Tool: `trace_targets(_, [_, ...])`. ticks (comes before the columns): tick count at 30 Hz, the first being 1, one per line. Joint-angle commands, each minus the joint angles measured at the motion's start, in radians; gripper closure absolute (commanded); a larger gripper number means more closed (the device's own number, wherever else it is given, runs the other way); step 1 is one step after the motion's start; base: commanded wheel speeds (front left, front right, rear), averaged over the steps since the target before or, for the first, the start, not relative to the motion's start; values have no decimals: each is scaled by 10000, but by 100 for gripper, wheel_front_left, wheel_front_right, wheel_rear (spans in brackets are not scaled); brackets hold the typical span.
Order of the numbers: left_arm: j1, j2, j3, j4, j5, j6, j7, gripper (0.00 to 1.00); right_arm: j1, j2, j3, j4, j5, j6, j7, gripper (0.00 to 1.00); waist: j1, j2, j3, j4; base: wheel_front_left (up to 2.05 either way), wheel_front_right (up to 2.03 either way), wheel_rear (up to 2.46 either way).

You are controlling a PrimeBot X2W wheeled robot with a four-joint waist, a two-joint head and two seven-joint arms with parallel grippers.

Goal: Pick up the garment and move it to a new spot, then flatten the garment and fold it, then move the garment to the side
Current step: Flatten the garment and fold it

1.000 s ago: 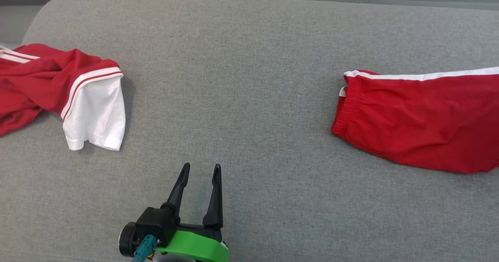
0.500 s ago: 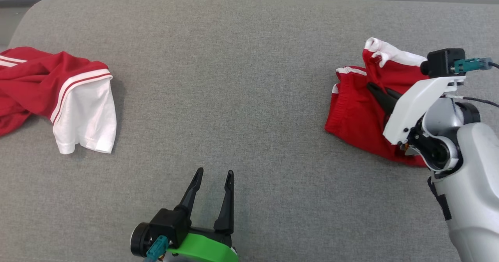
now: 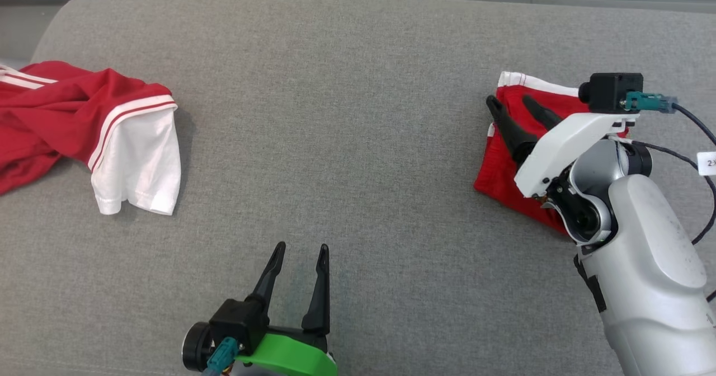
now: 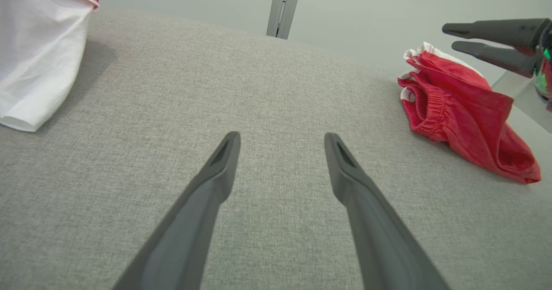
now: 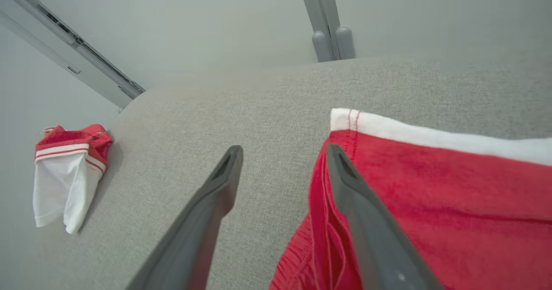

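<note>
My right pincer (image 5: 284,152) gapes released over the red shorts (image 5: 431,195); the left wrist view adds their bunched waistband (image 4: 424,108) beneath it. My left pincer (image 4: 280,137) is released too.

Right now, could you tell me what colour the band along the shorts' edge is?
White band on red shorts, clearest in the right wrist view.

Test booth; fabric-covered table (image 3: 358,113); pale wall panels (image 5: 215,22)
</note>
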Motion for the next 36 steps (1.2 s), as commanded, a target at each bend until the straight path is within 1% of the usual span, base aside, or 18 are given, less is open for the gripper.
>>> trace_targets(1, [114,30,37,-24,-37,5,-26,0,311,-24,-17,-214,212,0,-342,0,0,0,-202,-108,0,0,0])
trace_targets(3, [247,31,171,-78,-72,49,-26,0,672,-89,-75,-719,341,0,-1042,0,0,0,-396,-222,0,0,0])
trace_targets(5, [403,31,316,-107,-27,59,-26,0,1209,-379,-111,-1226,152,1,-1754,0,0,0,-619,-351,0,0,0])
trace_targets(7, [599,30,520,-183,62,59,-26,0,1842,-912,-124,-1634,-606,0,-2650,0,0,0,-861,-535,0,0,0])
trace_targets(9, [864,30,771,-242,197,-6,-26,0,2648,-1260,-330,-1805,-1475,0,-3665,0,0,0,-1173,-740,0,0,0])
trace_targets(13, [1344,31,1253,-424,506,-115,-17,0,3985,-1600,-1259,-1737,-2663,0,-5230,0,0,0,-1676,-1014,0,0,0])
trace_targets(14, [1458,29,1414,-488,542,-147,-17,0,4327,-1573,-1460,-1668,-2858,0,-5471,0,0,0,-1842,-1084,0,0,0])
trace_targets(18, [1858,29,1864,-718,781,-225,-15,0,5316,-1490,-2199,-1573,-3436,-5,-5774,0,0,0,-2271,-1232,0,0,0])
trace_targets(21, [2123,29,2198,-904,1063,-299,-15,0,6087,-1311,-2747,-2092,-3649,-5,-5780,0,0,0,-2515,-1241,0,0,0])
trace_targets(23, [2229,29,2363,-942,1140,-377,-15,0,6534,-1177,-2911,-2275,-3667,-5,-5778,0,0,0,-2606,-1219,0,0,0])
trace_targets(29, [2399,28,2811,-856,1442,-581,-15,0,7189,-850,-3022,-2468,-3752,-5,-5782,0,0,0,-2809,-1156,0,0,0])
trace_targets(36, [2470,28,2981,-752,1483,-702,-15,0,7407,-557,-2984,-2493,-3803,-5,-5784,0,0,0,-2860,-1163,0,0,0])
